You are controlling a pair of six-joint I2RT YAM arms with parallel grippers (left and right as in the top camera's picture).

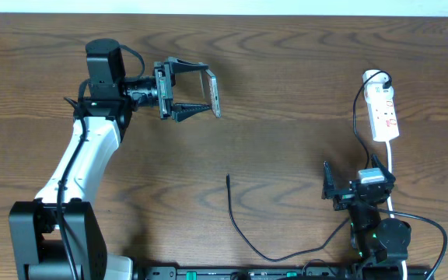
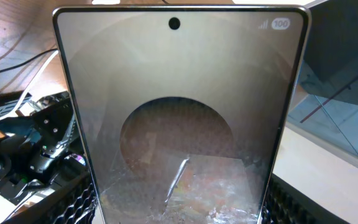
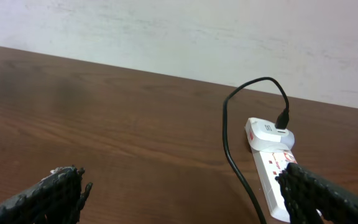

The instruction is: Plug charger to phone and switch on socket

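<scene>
Pinching the phone by its long edges, the left gripper holds it upright, screen toward its wrist. The charger tip lies mid-table, pointing away, with bare wood around it. The right gripper, spread and empty, sits near the socket.

We find the worktop evenly and softly lit from above, with only faint shadows. Close to the left wrist lens, the phone screen glares and mirrors its surroundings hazily. In the right wrist view the right pincer looks dark and soft-edged.
</scene>
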